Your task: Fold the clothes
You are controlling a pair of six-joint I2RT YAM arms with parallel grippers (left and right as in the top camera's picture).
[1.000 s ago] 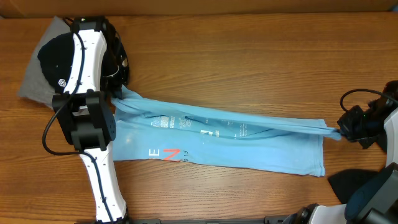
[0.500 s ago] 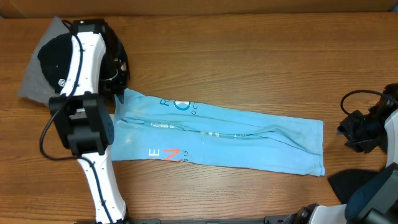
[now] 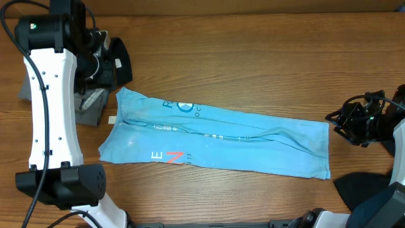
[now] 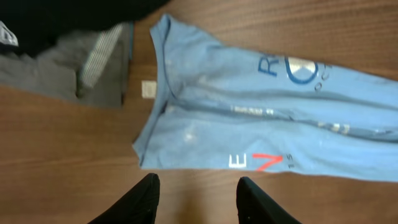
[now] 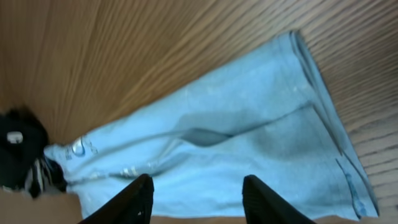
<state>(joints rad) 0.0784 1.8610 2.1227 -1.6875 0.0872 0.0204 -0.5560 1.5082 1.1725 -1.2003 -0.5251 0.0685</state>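
Left arm [image 3: 47,107] and right arm [image 3: 397,136] hover, jaws apart

Big brown wood table [image 3: 253,69], fills most of the overhead pic. Wood lines run L to R, w/ a bit of shine near the top. Small pale square tag [image 4: 148,89] lies flat on bare wood, L side of table. Too small to read. Thin, lighter tan strip [image 3: 253,5] runs along the far edge, top of overhead pic. Can't tell what it is.
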